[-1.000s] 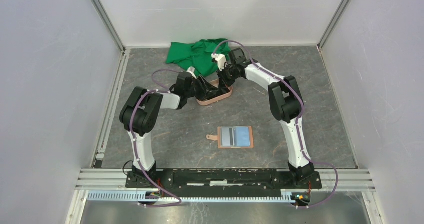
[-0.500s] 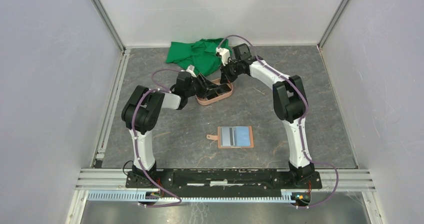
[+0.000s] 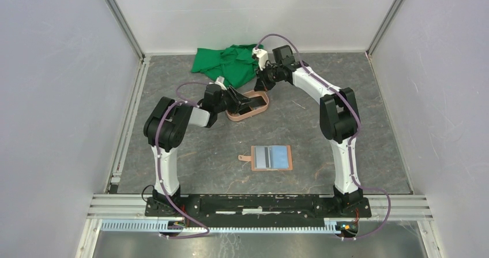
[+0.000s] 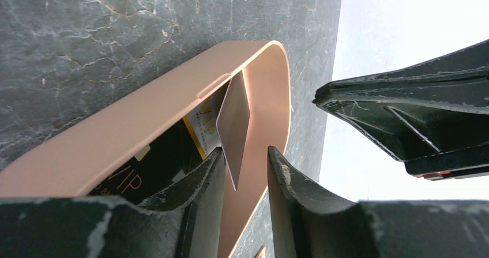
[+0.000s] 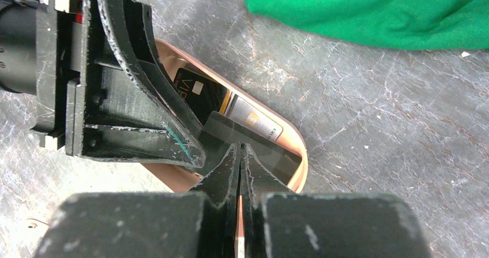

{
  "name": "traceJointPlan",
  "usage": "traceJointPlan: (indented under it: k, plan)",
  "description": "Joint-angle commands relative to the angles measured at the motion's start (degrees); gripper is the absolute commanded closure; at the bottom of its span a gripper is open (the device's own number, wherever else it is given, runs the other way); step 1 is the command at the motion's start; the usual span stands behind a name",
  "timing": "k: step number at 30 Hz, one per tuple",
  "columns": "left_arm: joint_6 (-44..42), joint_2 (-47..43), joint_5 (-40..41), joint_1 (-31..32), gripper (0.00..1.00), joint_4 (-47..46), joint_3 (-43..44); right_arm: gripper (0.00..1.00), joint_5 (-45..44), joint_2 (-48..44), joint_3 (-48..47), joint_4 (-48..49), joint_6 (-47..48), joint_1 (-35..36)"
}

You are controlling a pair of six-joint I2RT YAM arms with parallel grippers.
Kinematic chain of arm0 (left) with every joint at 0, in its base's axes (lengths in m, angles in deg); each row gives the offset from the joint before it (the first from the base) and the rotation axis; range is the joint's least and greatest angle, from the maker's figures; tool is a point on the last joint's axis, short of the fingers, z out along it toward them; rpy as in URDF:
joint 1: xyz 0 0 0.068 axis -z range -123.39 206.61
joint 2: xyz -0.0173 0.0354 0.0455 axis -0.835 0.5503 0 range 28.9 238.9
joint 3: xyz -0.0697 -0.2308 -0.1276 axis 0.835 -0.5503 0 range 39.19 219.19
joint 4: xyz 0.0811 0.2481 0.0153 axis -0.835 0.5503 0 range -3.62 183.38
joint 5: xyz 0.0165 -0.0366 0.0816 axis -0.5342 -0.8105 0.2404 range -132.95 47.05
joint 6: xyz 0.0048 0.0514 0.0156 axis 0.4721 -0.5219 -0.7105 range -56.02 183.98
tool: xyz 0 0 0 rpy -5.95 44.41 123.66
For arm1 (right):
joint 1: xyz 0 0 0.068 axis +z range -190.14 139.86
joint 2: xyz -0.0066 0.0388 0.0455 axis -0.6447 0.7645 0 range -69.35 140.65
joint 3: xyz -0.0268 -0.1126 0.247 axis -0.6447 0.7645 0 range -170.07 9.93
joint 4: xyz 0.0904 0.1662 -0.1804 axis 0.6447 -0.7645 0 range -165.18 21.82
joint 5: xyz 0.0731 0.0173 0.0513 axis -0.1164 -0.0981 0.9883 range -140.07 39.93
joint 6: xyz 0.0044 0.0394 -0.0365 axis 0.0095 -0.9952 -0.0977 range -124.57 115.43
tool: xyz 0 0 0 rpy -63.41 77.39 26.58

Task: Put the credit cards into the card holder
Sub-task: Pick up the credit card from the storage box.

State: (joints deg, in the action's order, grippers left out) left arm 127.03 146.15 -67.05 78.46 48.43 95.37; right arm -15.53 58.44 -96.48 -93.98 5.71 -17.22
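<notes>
Nearest the arm bases, well behind both claws, the tan-brown leather-like folding card holder (image 3: pixel 271 157) lies open and flat, with grey and light blue bands showing inside it. No claw is near it.

Further out, the left claw (image 4: pixel 245 157) sits at the end of the salmon-pink oval plastic tray (image 4: pixel 132 131), as it did a second ago. Its jaws are parted. Between them a thin dark card (image 4: pixel 233 122) stands tilted on edge, not clamped. Beside that claw, down in the tray, lies a black card printed VIP (image 5: pixel 193 88), with a pale card under it.

The change is on the right. The right claw (image 5: pixel 239 149) was down at the tray a second ago. It has since drawn up and away towards the crumpled green cloth (image 3: pixel 225 64) beyond it. Its fingers are pressed together, and the left wrist view shows nothing sticking out of them.

By my reading, the right arm has left the propped card for the left. The pickup now depends on the left jaws closing squarely on it before it falls flat.
</notes>
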Motion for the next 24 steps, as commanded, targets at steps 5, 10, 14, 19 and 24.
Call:
traceJointPlan:
  k: [5,10,14,19,24]
  plan:
    - [3.6,2.0,0.9,0.2,0.67,-4.5,2.1,0.97,1.9,-4.1,0.5,1.8,-0.7,-0.6]
    - [2.4,2.5,1.5,0.3,0.91,-2.9,3.2,0.98,2.4,-4.8,1.0,2.0,-0.7,-0.9]
    - [0.1,1.1,2.5,0.3,0.98,-0.8,3.5,0.98,3.0,-5.9,1.4,2.0,-0.7,-1.3]
    - [-5.4,-3.7,4.5,0.2,0.98,2.4,2.8,0.98,5.5,-8.6,1.8,1.2,1.3,-1.7]
    - [-13.9,-11.5,5.5,0.2,0.98,6.3,0.9,0.89,10.6,-13.8,2.3,-2.9,9.7,-2.4]
